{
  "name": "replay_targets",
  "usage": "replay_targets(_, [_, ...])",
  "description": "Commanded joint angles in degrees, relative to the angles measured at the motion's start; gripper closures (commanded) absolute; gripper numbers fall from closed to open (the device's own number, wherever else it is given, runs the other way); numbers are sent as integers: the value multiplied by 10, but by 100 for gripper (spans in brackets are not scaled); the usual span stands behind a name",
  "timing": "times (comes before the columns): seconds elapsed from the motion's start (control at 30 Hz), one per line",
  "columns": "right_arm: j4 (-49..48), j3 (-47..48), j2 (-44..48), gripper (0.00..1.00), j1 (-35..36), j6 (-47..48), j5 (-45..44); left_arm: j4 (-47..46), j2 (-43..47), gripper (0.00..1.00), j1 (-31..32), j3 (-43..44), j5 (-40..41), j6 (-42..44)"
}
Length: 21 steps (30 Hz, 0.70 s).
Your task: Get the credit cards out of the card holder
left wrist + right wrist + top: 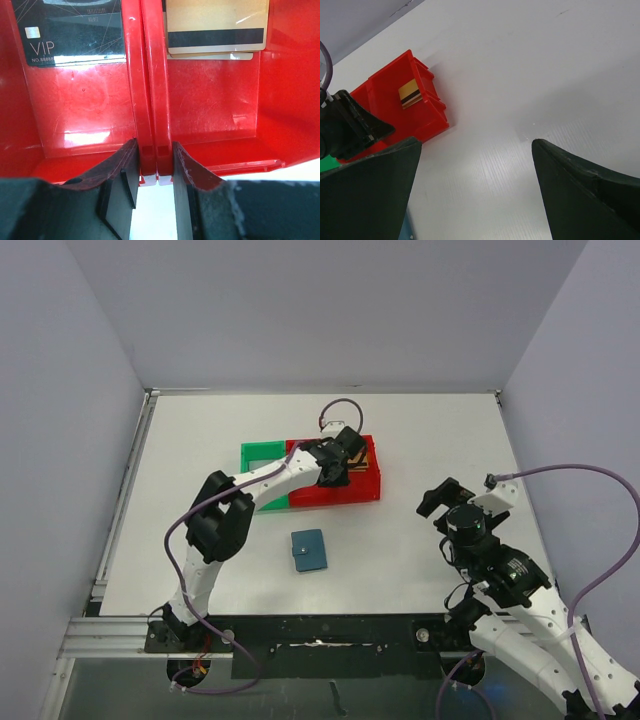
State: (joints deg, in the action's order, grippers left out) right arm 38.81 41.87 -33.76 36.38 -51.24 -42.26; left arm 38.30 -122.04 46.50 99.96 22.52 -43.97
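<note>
On the near side of the red bins [350,497], the card holder [308,551] lies flat on the table [200,460], apart from both arms. I cannot tell whether it holds any cards. Right of the bins, my right tool [476,145] hangs spread wide and empty. At the bins, my left tool [155,156] is partly spread, its fingers [122,167] pinching the twin walls where the two bins meet. Beyond, a black VIP card [75,35] lies in one bin and gold cards [216,22] in the other. I'd let go and lift straight up clear of those walls before swinging toward the card holder. I'd then pin it with the right tool while the left draws a card out.
</note>
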Motion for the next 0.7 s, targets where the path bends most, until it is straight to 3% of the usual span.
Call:
replay_targets(0.0, [3, -14, 10, 2, -3, -20, -20, -20, 9, 81, 6, 16, -13, -31])
replay_targets(0.13, [5, -18, 15, 2, -4, -25, -20, -12, 11, 80, 9, 18, -11, -38])
replay_targets(0.5, [-32, -32, -12, 1, -4, -23, 64, -5, 54, 46, 10, 45, -5, -18])
replay_targets(0.67, [-76, -52, -30, 1, -4, -24, 120, -11, 109, 39, 10, 39, 7, 2])
